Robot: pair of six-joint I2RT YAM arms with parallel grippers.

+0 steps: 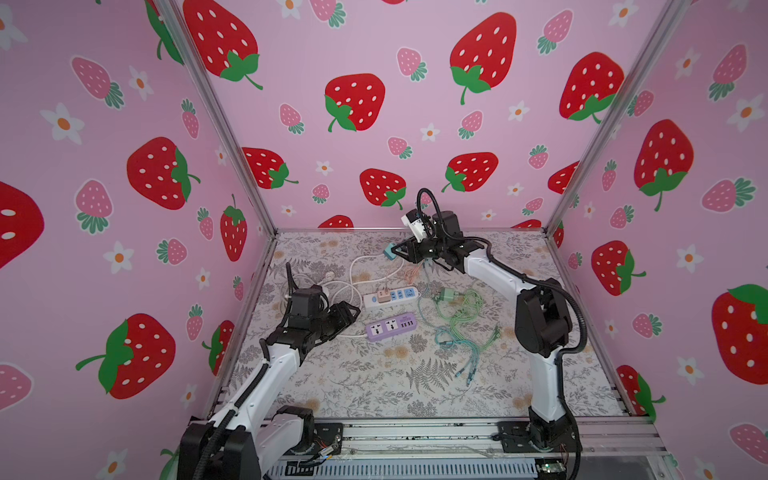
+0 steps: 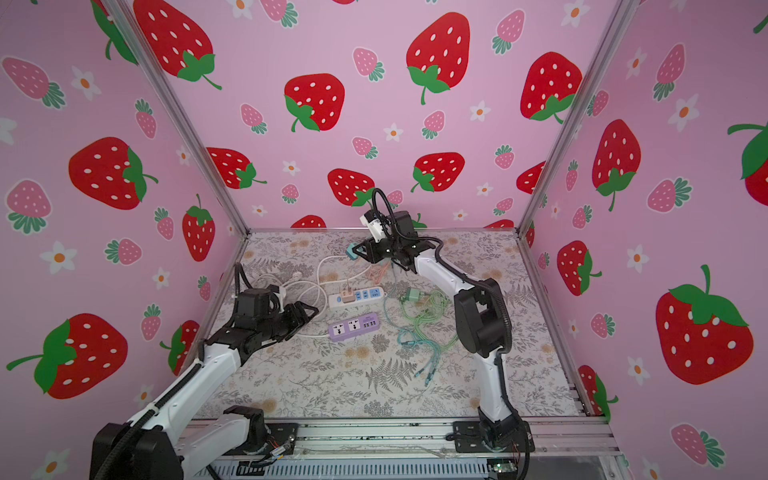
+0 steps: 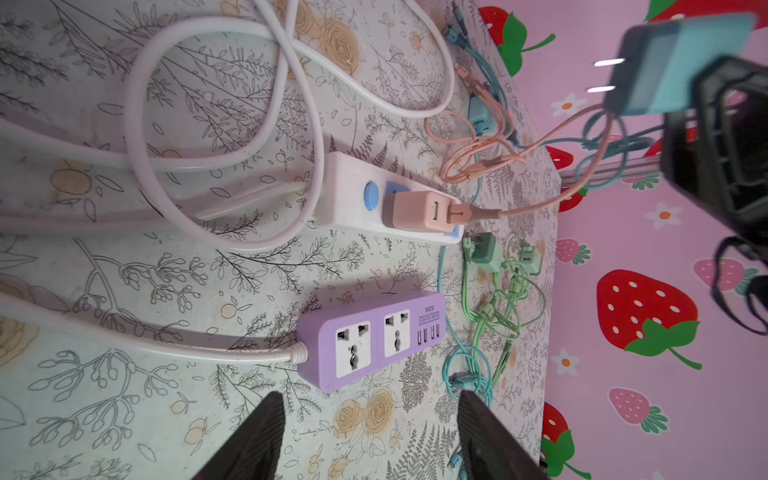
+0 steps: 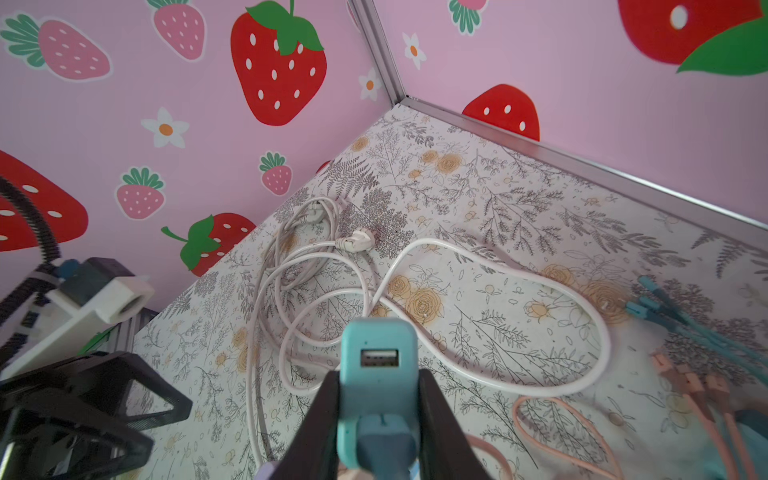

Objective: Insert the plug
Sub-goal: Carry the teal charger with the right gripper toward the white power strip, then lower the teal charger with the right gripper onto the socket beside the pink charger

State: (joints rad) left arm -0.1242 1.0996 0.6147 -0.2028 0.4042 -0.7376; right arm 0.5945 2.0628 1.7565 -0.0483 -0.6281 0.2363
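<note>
Your white strip (image 1: 390,297), at the middle of a top view, has a peach adapter (image 1: 382,296) seated in it. Just below it the purple strip (image 1: 390,326) lies with its sockets facing up. Your right gripper (image 1: 395,252) is clenched on the plug (image 1: 389,251), a teal block held in the air above centre, well apart from both strips. Your left gripper (image 1: 352,319) is released, fingers spread, just left of the purple strip.

Right of the strips tangle green cables (image 1: 457,320), and white cords (image 1: 351,270) loop to the upper left of them. All of it lies on a table (image 1: 374,390) covered in a grey floral print. Pink strawberry walls (image 1: 374,124) close in three sides.

The right wrist view alone shows the plug's USB port (image 4: 379,357) and a blue cable (image 4: 386,446) plugged in beside it, with a black finger (image 4: 322,419) on either side. The left wrist view alone shows its two metal prongs (image 3: 602,75), at upper right, and a peach cable (image 3: 482,212) in the adapter.
</note>
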